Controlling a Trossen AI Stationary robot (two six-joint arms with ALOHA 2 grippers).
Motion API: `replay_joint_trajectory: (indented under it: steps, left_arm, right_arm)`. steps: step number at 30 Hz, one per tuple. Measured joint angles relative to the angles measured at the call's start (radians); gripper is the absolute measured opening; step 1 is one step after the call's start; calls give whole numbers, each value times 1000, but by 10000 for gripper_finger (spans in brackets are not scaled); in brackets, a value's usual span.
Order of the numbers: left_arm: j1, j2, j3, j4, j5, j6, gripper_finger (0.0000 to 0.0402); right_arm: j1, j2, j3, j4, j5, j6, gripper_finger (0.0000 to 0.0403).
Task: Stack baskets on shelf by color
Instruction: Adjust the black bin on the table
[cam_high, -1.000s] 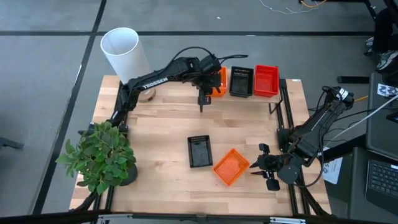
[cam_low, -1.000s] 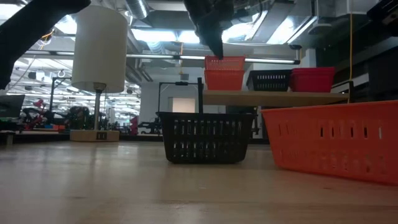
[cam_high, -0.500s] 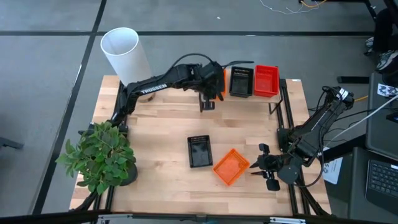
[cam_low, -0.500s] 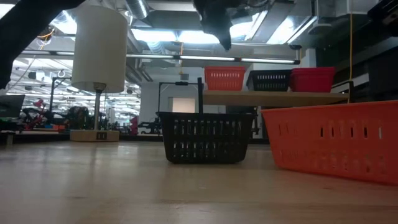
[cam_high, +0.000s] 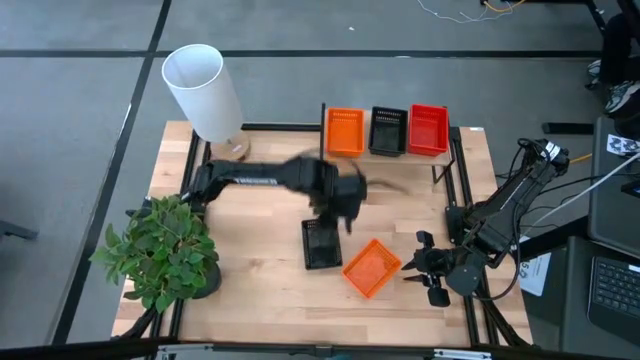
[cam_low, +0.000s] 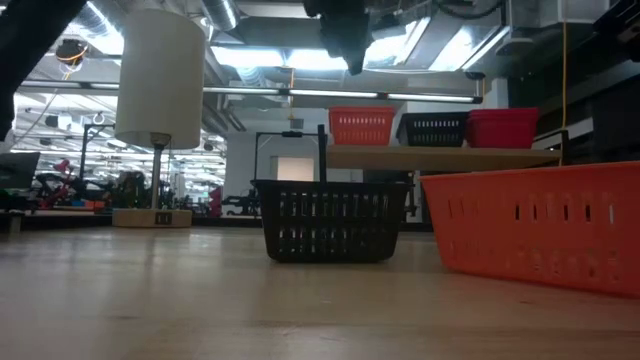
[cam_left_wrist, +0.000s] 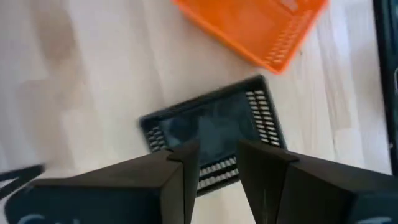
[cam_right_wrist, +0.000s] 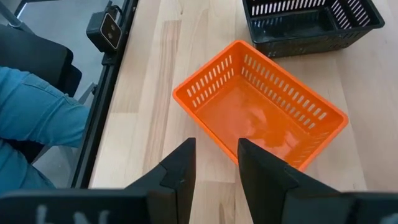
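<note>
I see a light wood tabletop (cam_high: 260, 290) with black rails along its sides. At its far edge stands the shelf (cam_high: 385, 157). On the shelf sit three baskets in a row: an orange basket (cam_high: 345, 132), a black basket (cam_high: 388, 130) and a red basket (cam_high: 428, 129).

Near the middle of the tabletop lies a loose black basket (cam_high: 320, 243). Just beside it, nearer the right edge, lies a loose orange basket (cam_high: 371, 267), turned at a slant.

My left gripper (cam_left_wrist: 212, 163) hangs over the loose black basket, its fingers apart and holding nothing. My right gripper (cam_right_wrist: 215, 158) waits at the right edge by the loose orange basket, also parted and empty.

A white lamp (cam_high: 202, 90) stands at the far left corner. A green plant (cam_high: 160, 250) sits near the left edge.

Past the tabletop I see a big room with long ceiling lights (cam_low: 250, 58).
</note>
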Motion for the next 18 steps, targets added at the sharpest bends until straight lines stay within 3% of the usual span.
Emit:
replay_joint_trajectory:
  steps: [6,10,15,18]
  left_arm:
    - [-87,-3,-146,-83,-24,-99,92]
    - [-112,-2,-314,-108,-24,-155,92]
    - [-132,-2,-514,29,-20,-194,92]
    - [-137,-2,-562,158,-34,-200,92]
  right_arm:
    - [0,0,0,2,-1,30,117]
    - [0,0,0,2,-2,75,117]
    - [0,0,0,2,-2,77,117]
    - [0,0,0,2,-2,76,117]
